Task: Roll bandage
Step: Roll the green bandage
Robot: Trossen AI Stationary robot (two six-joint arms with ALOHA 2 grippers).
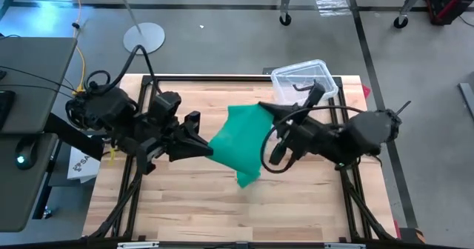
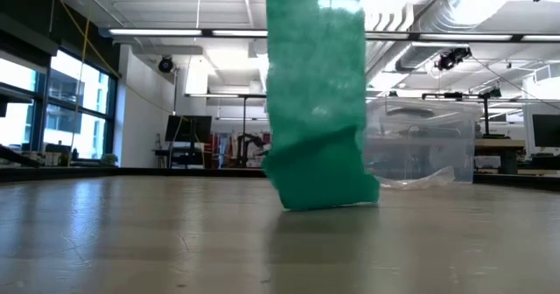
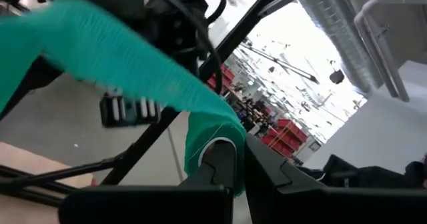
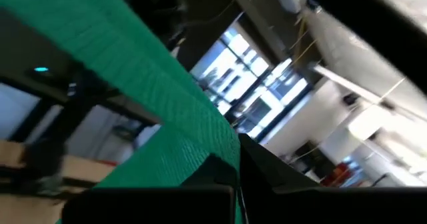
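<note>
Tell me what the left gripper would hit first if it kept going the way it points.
Probably the right gripper: the left gripper, shut on the green bandage, points across the table toward it. Depth is uncertain.

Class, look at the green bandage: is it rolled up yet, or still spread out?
Still spread out. The bandage hangs as a broad sheet between the shut left hand and the shut right hand, its lower end crumpled on the table.
</note>
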